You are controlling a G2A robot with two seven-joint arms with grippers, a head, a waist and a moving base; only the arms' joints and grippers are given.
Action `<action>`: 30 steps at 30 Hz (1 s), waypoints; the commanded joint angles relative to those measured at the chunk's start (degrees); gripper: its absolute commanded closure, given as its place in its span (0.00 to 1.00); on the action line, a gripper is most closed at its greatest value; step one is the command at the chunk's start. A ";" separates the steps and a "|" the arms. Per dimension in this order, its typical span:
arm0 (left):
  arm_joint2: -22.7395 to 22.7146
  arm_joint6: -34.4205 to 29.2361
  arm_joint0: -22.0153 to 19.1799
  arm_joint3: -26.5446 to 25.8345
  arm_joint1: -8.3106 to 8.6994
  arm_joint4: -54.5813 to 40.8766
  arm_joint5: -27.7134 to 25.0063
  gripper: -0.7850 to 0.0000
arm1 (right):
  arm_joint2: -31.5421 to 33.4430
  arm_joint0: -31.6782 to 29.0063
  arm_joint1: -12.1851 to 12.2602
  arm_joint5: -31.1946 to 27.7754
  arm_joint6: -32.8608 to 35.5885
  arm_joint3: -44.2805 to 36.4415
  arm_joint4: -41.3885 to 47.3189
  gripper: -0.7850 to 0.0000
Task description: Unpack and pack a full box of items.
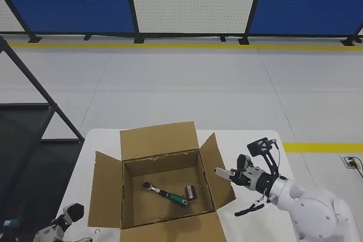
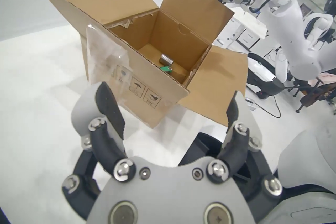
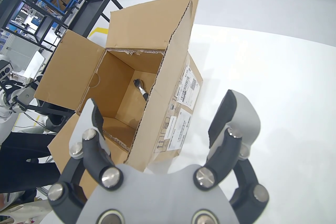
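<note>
**Box Status: Two Items Inside, Both Grippers Empty**

The right gripper (image 3: 161,108) is spread wide and carries nothing. It hangs just beside the box (image 1: 160,140), at 3 o'clock from it, outside the raised side flap. The left gripper (image 2: 170,93) is likewise spread and empty, and sits near the box's 7 o'clock corner, around rim height.

All four flaps are folded outward and the cavity is exposed. On the floor lie a ratchet (image 1: 163,193), near centre, and a socket (image 1: 190,192) just beside its green handle, toward 3 o'clock. The rest of the floor is bare cardboard. The box is therefore far from full: either unpacking is nearly complete or packing has barely started. The frames do not settle which.

Clearance: the 3 o'clock flap stands tilted up between the right gripper and the cavity, so entry probably requires passing over its top edge. The walls are deep, which favours a vertical descent. The 9 o'clock flap reaches close to the edge of the table (image 1: 254,142). The widest open surface lies at 3 o'clock.
</note>
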 commanded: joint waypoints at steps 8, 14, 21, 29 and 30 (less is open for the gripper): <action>1.20 22.83 0.95 0.77 0.08 19.93 0.00 0.00 | -0.02 0.75 0.68 -0.34 -0.34 1.26 1.10 0.00; 2.95 38.19 1.36 2.50 1.00 37.75 0.00 0.00 | -0.39 1.27 1.09 -0.72 -1.02 2.15 1.79 0.00; 4.36 52.95 -0.69 5.97 1.83 50.44 0.00 0.00 | -0.39 1.13 1.61 -1.08 -1.70 3.02 2.58 0.00; 6.41 61.07 -3.76 8.56 1.65 57.54 1.81 0.00 | -0.07 0.20 2.22 -1.20 -2.74 2.94 3.23 0.00; 6.76 61.41 -3.96 8.72 1.64 58.17 1.87 0.00 | -0.05 0.11 2.29 -1.24 -2.81 2.92 3.29 0.00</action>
